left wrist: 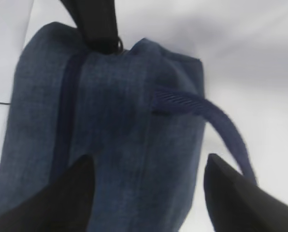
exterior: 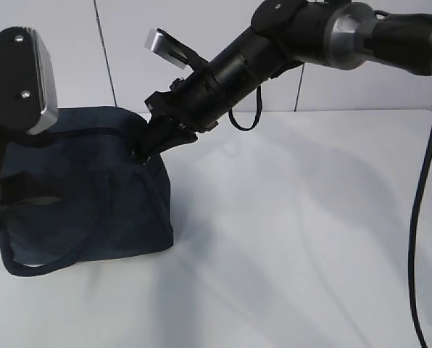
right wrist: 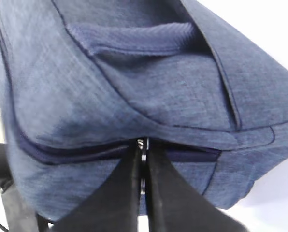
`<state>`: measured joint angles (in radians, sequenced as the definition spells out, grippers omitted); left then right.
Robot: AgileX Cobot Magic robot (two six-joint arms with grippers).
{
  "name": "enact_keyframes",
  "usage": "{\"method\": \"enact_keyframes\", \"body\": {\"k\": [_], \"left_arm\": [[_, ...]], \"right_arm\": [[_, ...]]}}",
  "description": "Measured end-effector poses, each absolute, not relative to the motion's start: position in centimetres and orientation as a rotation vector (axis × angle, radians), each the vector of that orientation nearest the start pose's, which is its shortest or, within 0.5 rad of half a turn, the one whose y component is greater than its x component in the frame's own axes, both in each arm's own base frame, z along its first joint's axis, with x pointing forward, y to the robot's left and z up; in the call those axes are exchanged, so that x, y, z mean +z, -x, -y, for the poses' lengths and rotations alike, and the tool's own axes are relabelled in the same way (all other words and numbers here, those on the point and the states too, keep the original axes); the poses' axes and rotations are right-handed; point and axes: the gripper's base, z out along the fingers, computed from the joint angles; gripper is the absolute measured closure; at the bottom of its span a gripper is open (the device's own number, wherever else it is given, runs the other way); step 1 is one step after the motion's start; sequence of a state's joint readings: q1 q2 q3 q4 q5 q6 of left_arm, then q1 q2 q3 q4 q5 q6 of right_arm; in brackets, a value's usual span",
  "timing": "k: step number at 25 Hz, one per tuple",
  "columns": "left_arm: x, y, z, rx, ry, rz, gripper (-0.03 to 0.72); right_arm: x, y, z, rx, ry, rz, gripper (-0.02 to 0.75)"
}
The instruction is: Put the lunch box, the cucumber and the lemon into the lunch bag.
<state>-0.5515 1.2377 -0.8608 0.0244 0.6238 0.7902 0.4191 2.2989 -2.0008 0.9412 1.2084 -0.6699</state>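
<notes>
White table point(exterior: 310, 239), matte and smooth, filling most of the exterior view, crossed by soft grey shadows. Behind it, pale wall point(exterior: 71, 51) of flat panels, split by thin dark vertical seams. Black cable point(exterior: 422, 217) hanging down along the right edge, curving in front of the table.

We've got a plain white table point(exterior: 310, 239) here, and the only thing sitting on it is the bag point(exterior: 85, 196), over on the left side, with one handle point(exterior: 27, 267) drooping onto the tabletop.
</notes>
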Motion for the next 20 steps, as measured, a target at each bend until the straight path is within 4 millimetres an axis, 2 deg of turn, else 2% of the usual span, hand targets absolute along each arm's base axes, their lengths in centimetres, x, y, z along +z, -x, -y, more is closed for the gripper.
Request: {"method": "enact_keyframes", "body": {"k": [4, 14, 16, 20], "left_arm": [[28.0, -21.2, 12.6, 0.181, -1.593, -1.916, 0.274], [25.6, -22.6, 13.1, 0.228, -1.691, -1.954, 0.658], [25.2, -22.8, 13.1, 0.246, -1.695, -1.964, 0.687], [25.3, -23.4, 12.8, 0.311, -1.637, -1.984, 0.699]], "right_arm": [[22.1, -41.8, -26.1, 1.238, 1.020, -2.415, 0.751], [23.1, -41.5, -25.8, 1.223, 0.994, -2.437, 0.751], [23.3, -41.5, -25.5, 1.162, 1.011, -2.458, 0.751], [24.1, -41.5, -24.5, 1.046, 1.030, -2.487, 0.751]]}}
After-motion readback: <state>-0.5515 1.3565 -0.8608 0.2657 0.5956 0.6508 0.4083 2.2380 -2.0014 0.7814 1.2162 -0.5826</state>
